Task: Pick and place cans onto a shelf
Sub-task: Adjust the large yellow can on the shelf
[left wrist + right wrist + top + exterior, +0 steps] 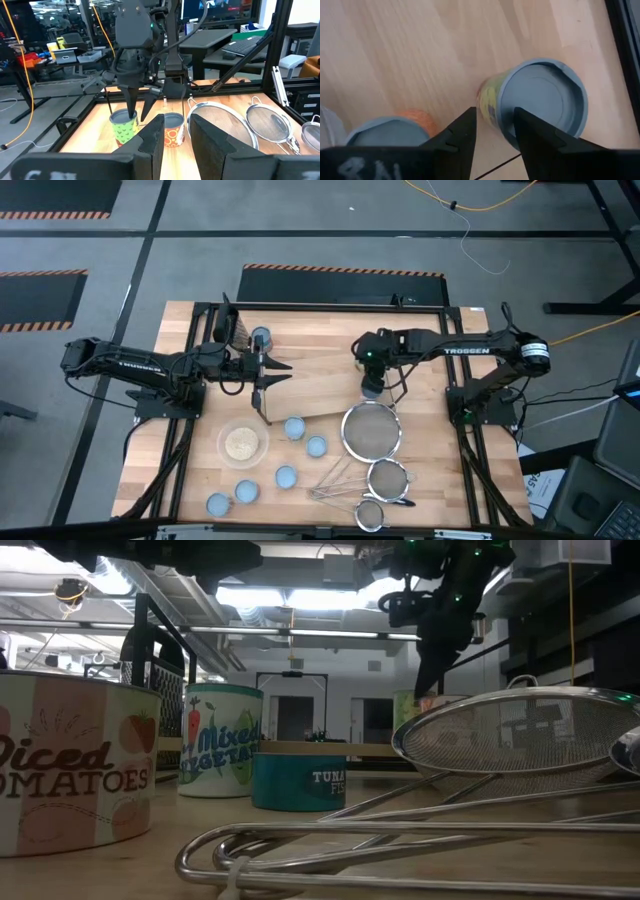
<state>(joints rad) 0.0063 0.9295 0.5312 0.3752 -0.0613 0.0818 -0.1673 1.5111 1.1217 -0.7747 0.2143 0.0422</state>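
Right gripper hovered over a can on the shelf.
Jaws slightly apart, gripping nothing; the can looked rigid, smooth, best gripped across its sides. Left gripper waited near the shelf's left end, jaws apart.

A cream tin with red tomato drawings read "Diced TOMATOES". The white-and-green tin read "Mixed". A teal tin showed "TUNA". The dark right arm carried "TROSSEN".

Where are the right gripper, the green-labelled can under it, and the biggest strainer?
right gripper (136,111): left wrist view, between its fingertips.
green-labelled can (123,131): left wrist view, on its label.
biggest strainer (371,430): high view, middle of its mesh.
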